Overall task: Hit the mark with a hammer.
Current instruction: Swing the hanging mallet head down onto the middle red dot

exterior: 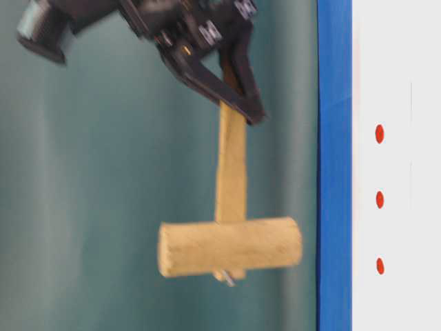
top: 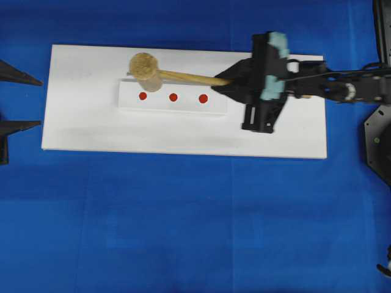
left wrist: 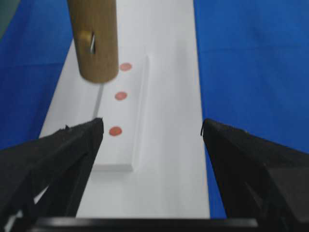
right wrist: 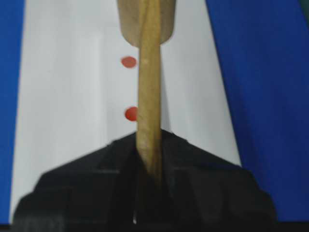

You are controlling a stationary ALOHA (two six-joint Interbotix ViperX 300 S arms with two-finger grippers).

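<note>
Blue cloth (top: 183, 232) covered the table under a white board (top: 91, 131) with a raised strip (top: 214, 108) carrying three red dots (top: 173, 97). At three o'clock the right gripper (top: 229, 80) clamped the handle of the hammer (top: 144, 66), its head raised above the strip's nine o'clock end near the outermost dot. The left gripper (left wrist: 149, 130) stood wide and held nothing at the board's nine o'clock edge.

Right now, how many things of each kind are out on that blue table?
Hammer: 1
Red marks: 3
Small raised white block carrying the marks: 1
Large white board: 1
Total: 6
</note>
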